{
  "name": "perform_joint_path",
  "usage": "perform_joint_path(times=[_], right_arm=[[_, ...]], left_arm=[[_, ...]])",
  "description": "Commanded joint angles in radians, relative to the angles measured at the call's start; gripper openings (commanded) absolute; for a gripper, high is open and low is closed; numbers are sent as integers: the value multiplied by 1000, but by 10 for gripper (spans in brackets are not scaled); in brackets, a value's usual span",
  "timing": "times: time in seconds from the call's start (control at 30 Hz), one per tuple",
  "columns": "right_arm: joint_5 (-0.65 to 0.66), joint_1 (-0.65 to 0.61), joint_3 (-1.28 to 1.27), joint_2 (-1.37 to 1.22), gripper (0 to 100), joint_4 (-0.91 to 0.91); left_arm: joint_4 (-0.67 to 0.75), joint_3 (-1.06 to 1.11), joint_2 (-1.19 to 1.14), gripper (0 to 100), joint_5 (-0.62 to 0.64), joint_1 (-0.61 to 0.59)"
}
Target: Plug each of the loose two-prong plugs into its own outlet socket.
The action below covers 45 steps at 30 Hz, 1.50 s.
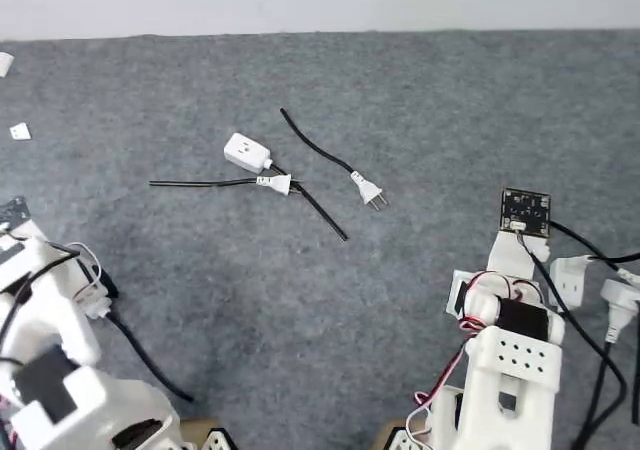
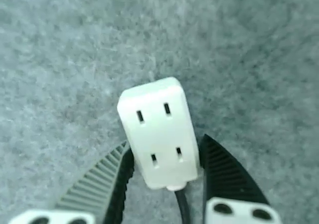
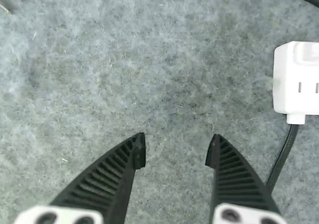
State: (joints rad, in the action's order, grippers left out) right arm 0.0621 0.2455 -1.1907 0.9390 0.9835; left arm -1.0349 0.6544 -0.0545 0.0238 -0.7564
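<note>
Outlet socket [image 2: 158, 127] inside left pincer [image 2: 166, 147]

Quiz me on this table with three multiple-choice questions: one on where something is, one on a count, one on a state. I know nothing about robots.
1. Where is the white outlet block with the black cord?
A. between the fingers of the left gripper
B. standing against a wall
C. buried under a plug

2. How many slots show on that block's face?
A. two
B. four
C. six

3. How is the right gripper?
A. open, holding nothing
B. shut on a plug
C. shut on a wire

Answers:
1. A, the fingers flank the block's cord end on both sides.
2. B, the face carries two pairs of slots.
3. A, bare grey carpet lies between its spread fingers.
</note>
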Motion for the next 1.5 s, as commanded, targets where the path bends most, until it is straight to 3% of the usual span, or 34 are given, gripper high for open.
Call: perform_joint_path(times=[0.0,0.13,0.3,0.43,0.7,0.93,1.03,1.23,1.47], right_arm=[[11,-4,9,18,208,-18],[11,-2,9,18,208,-18],[11,-4,9,18,208,-18],[11,-4,9,18,208,-18],[11,-2,9,18,208,-18],[11,-2,11,18,208,-18],[11,-2,11,18,208,-18],[11,-2,12,18,208,-18],[32,-1,12,18,208,-15]], left_arm=[[-18,-85,-32,200,8,3],[-15,-90,-34,183,6,9],[21,-88,-34,6,-28,63],[20,-88,-32,11,-98,146],[18,-93,95,12,-94,385],[-92,-142,238,13,209,578],[-163,-203,236,13,284,649],[-186,-222,236,13,370,743],[-130,-56,236,13,353,862]])
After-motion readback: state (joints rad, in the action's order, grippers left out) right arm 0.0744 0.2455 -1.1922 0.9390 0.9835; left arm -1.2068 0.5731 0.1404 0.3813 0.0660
